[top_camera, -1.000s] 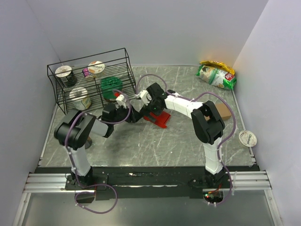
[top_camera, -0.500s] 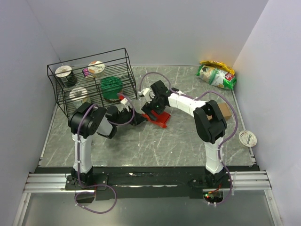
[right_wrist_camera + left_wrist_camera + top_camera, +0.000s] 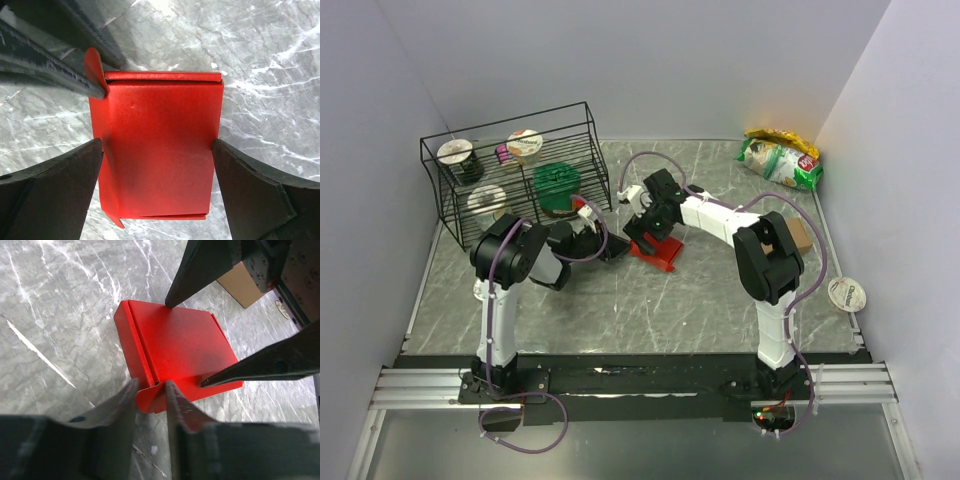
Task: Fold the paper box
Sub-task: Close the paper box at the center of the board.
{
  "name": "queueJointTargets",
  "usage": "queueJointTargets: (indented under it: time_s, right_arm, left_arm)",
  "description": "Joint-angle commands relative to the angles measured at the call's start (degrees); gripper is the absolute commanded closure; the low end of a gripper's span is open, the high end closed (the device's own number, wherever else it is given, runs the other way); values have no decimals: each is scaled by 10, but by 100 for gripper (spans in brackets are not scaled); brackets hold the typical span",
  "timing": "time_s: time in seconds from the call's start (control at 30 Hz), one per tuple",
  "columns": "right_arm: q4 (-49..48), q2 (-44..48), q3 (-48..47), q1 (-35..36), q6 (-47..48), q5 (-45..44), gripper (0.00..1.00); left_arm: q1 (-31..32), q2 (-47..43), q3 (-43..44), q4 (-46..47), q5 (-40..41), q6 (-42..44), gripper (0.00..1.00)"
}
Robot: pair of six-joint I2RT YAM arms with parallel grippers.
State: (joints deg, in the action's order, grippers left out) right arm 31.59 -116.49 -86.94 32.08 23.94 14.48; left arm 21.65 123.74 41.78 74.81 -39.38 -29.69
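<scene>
Since a second ago my left gripper (image 3: 150,384) has come down low beside the paper box (image 3: 180,340) and narrowed onto a small flap at its corner, which it now pinches. My right gripper (image 3: 157,142) hangs over the box, spread wide, one finger at each side edge. The box lies flat on the table (image 3: 700,300), just right of the wire rack (image 3: 510,170). Print on the green snack bag (image 3: 780,160) is too small to read.
</scene>
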Motion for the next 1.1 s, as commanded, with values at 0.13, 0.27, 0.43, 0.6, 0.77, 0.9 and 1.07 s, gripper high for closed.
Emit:
queueJointTargets:
  time_s: [0.13, 0.27, 0.43, 0.6, 0.77, 0.9, 1.07]
  right_arm:
    - [44, -1, 17, -10, -7, 27, 4]
    - [44, 1, 17, -10, -7, 30, 4]
    - [43, 6, 15, -12, -13, 45, 5]
    - [19, 38, 27, -14, -40, 69, 2]
    - [-44, 118, 85, -9, -66, 39, 0]
    - [-51, 165, 106, -5, -68, 33, 0]
    - [-46, 200, 121, 27, -65, 14, 0]
  left_arm:
    - [6, 24, 13, 43, -39, 7, 77]
    - [14, 26, 20, 26, -35, 23, 78]
    - [32, 10, 27, -27, -30, 54, 99]
    - [31, -4, -10, 36, -40, 8, 99]
    - [30, -53, -63, 97, -46, -46, 99]
    - [31, -84, -94, 79, -54, -70, 99]
    - [31, -142, -132, 41, -40, -94, 99]
